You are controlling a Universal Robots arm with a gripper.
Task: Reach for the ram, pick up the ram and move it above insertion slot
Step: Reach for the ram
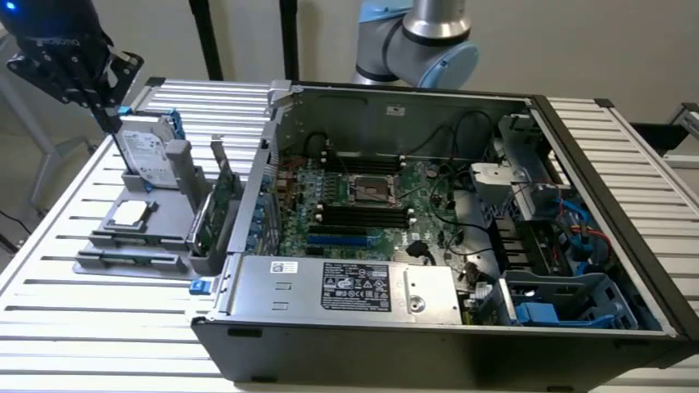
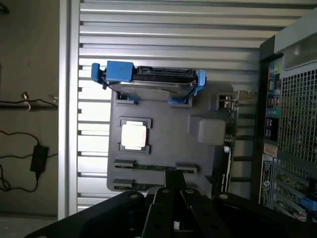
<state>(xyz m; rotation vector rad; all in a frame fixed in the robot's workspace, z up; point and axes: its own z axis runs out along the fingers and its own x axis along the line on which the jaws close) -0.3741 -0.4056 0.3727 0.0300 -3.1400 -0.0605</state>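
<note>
Gripper [image 1: 108,120] pinched shut and empty, hanging above gray parts fixture [image 2: 168,141].
Fingers [image 2: 168,198] pressed together, nothing between them. The ram [image 2: 151,167], a thin green stick on edge in the fixture, sits just off the fingertips in the wrist view, lower than them and untouched. CPU [image 2: 133,135] lies beyond the ram, and hard drive [image 2: 148,82] in blue brackets is farther out again. Open computer case [image 1: 437,327] and its black motherboard slots [image 1: 361,217] are well apart from the fingers.

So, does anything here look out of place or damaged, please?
Nothing stands out: the hard drive, expansion card and ram sit neatly in the grey holder beside the open computer case.
</note>
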